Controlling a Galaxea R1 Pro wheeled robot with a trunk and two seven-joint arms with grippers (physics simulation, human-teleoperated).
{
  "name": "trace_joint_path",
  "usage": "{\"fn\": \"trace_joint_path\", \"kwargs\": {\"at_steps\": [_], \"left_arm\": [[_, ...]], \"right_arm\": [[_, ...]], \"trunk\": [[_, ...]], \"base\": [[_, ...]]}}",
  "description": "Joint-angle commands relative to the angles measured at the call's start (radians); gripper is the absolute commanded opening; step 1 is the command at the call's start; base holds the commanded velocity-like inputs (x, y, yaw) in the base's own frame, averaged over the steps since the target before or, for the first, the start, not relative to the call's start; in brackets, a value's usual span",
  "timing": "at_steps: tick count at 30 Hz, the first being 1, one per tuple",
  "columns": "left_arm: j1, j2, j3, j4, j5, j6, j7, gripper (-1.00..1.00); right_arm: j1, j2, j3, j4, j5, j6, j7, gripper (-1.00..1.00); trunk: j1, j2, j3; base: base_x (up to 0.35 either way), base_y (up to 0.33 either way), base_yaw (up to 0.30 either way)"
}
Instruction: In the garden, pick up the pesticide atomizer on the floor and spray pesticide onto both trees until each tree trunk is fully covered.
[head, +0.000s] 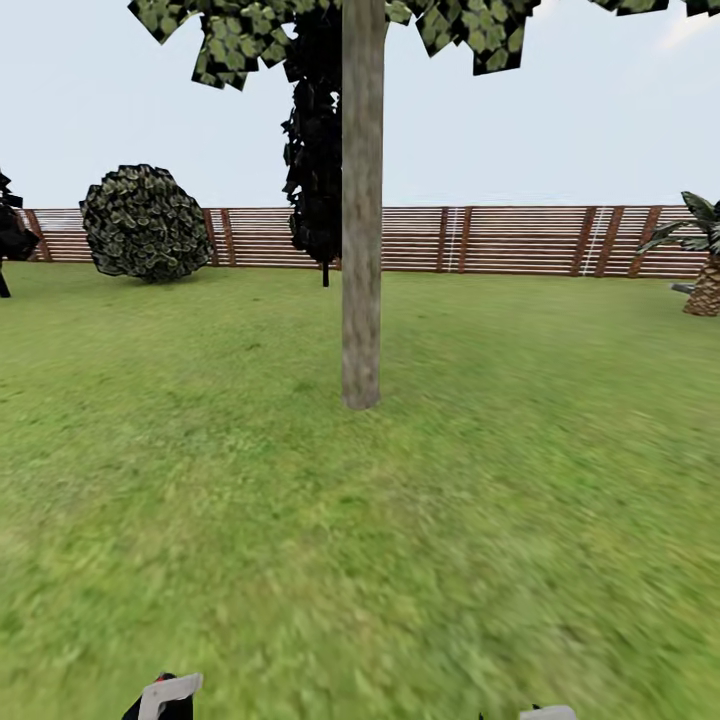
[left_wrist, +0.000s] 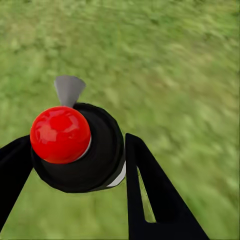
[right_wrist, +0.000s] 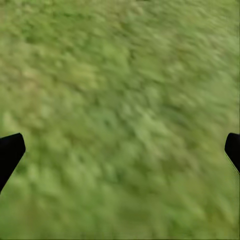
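Note:
One tree stands straight ahead in the head view, its bare grey-beige tree trunk (head: 361, 220) rising from the grass floor (head: 400, 560) of the garden into a leafy crown (head: 240, 30). The pesticide is out of view; the trunk looks bare. In the left wrist view my left gripper (left_wrist: 77, 145) is shut on the pesticide atomizer (left_wrist: 60, 132), a black body with a red ball top and a grey nozzle, held over grass. My right gripper (right_wrist: 122, 147) is open, with only grass between its black fingertips (right_wrist: 11, 147).
A brown slatted fence (head: 500, 240) closes the lawn at the back. A round shrub (head: 145, 222) stands at back left, a dark conifer (head: 316, 150) behind the trunk, a scaly palm (head: 705, 270) at far right. Open grass lies between me and the trunk.

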Motion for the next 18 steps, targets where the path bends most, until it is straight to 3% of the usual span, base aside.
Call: {"fn": "trace_joint_path", "kwargs": {"at_steps": [1, 18], "left_arm": [[0.0, 0.0, 0.0, 0.0, 0.0, 0.0, 0.0, -1.0], [0.0, 0.0, 0.0, 0.0, 0.0, 0.0, 0.0, -1.0]], "right_arm": [[0.0, 0.0, 0.0, 0.0, 0.0, 0.0, 0.0, 1.0], [0.0, 0.0, 0.0, 0.001, 0.0, 0.0, 0.0, 1.0]], "trunk": [[0.0, 0.0, 0.0], [0.0, 0.0, 0.0]], "base": [[0.339, 0.0, 0.0], [0.339, 0.0, 0.0]]}}
